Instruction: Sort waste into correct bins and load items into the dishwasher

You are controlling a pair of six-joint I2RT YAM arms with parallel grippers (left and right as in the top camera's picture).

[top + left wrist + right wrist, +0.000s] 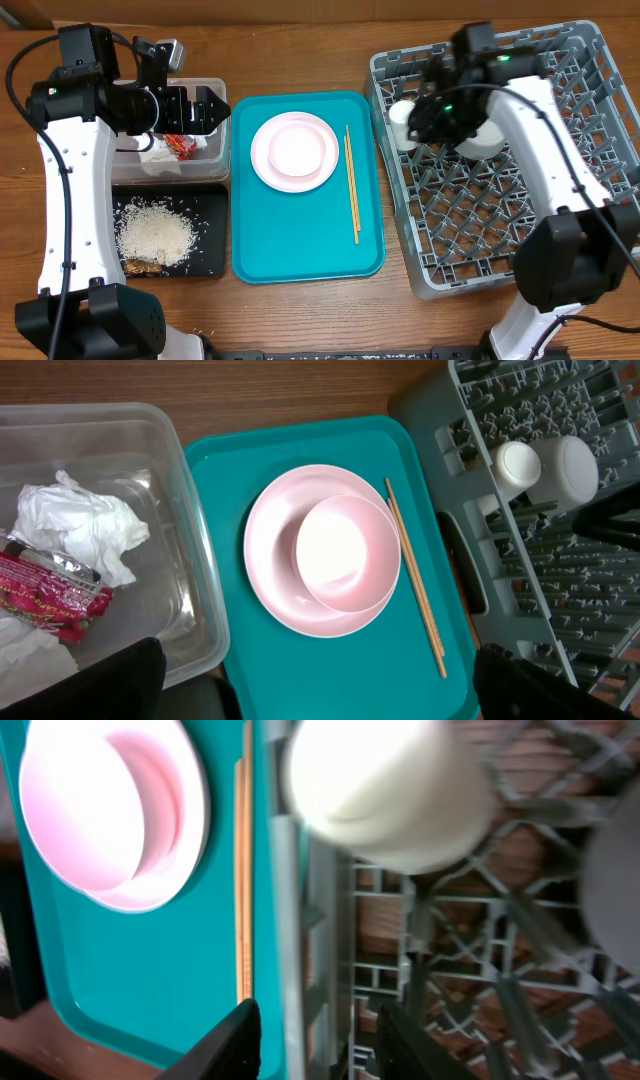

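The teal tray is smooth plastic, bearing a glossy pink plate and matt wooden chopsticks. Left of it, a clear plastic tub holds crumpled paper napkins and a shiny red wrapper; right, a matt grey plastic rack.

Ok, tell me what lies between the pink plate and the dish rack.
The wooden chopsticks, lying on the teal tray between pink plate and dish rack; the overhead view shows it.

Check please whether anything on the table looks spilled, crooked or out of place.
Nothing stands out. The rice lies wholly inside the black tray, the napkins and red wrapper inside the clear tub, and the chopsticks lie straight on the teal tray. The pink bowl sits about centred on its plate.
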